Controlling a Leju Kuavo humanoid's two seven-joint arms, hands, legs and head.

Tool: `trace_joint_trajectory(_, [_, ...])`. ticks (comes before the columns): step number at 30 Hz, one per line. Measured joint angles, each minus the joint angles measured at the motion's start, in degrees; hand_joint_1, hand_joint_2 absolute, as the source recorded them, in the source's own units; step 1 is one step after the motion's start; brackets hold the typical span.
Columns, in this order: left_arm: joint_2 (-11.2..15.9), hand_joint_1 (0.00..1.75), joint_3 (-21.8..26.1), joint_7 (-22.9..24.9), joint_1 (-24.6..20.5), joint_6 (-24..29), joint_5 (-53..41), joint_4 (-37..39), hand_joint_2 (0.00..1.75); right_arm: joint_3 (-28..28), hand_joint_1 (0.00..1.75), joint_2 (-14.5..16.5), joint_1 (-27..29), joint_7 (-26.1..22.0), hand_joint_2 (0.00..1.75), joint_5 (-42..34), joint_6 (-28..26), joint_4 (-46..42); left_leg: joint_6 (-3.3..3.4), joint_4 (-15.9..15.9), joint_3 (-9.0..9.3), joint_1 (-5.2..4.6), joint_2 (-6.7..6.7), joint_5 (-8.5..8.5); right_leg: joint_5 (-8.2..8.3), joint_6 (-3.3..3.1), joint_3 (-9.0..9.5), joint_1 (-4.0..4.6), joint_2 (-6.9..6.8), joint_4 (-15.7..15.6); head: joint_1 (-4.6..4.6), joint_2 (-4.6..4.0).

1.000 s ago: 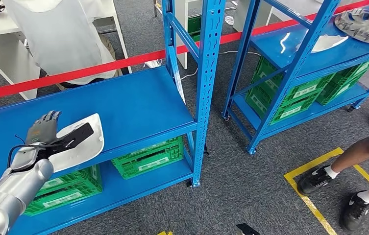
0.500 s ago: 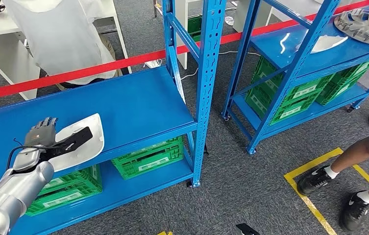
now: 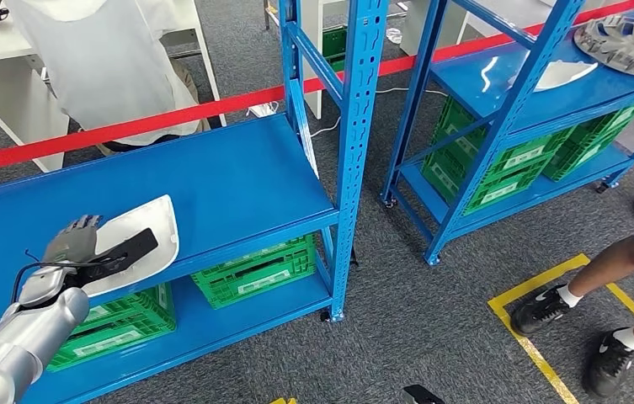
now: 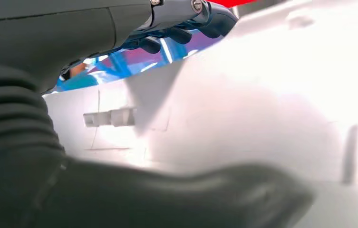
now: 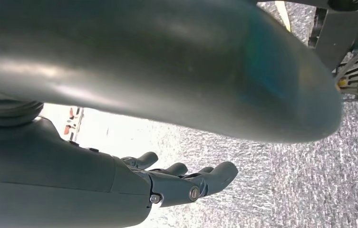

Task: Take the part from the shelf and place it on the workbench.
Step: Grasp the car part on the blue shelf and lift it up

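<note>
Fingers (image 3: 77,229) of our left hand (image 3: 71,244) lie over the near end of the white part (image 3: 141,225), while the dark thumb (image 3: 124,248) stretches across its top face — we see the hand resting on the part, with the part between thumb and fingers in the left wrist view, yet we cannot tell whether the grasp has closed. The part (image 4: 262,109) lies flat on the blue shelf (image 3: 229,181), close to its front edge, and its pale surface sits right against the thumb (image 4: 177,199) in the left wrist view.

Our left arm (image 3: 18,345) reaches up from the lower left corner, silver and slanted toward the shelf, with a black cable looped at the wrist. Our right hand (image 5: 167,183) hangs over grey carpet, fingers apart and holding nothing.

Green crates (image 3: 254,269) sit on the lower level of the shelf. A second blue rack (image 3: 498,93) stands to the right, bearing a silver wheel cover (image 3: 625,42) — and green crates below. A red barrier strip (image 3: 170,114) runs behind the racks. Yellow floor tape (image 3: 540,353) marks the carpet, and a person's legs (image 3: 616,269) in black shoes stand at the right edge.
</note>
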Motion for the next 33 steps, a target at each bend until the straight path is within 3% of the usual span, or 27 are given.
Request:
trace_joint_trajectory(16, [-0.51,0.00,1.27,-3.60,0.65,3.31,0.00,-0.31,1.75,-0.01,0.00,0.00,-0.07,0.00,0.00,0.37,0.01,0.00,0.00,0.00,0.03,0.00,0.00,0.00,0.00,0.00,0.02,-0.01,0.00,0.00,0.00,0.00])
trace_joint_trajectory(33, [-1.33,0.00,1.74,-4.04,0.54,1.45,-0.07,-0.72,1.75,-0.01,0.00,0.00,-0.07,0.00,0.00,0.12,0.01,0.00,-0.01,0.00,0.17,0.00,0.01,0.00,0.00,0.00,0.15,0.00,0.00,0.00,-0.01,0.00])
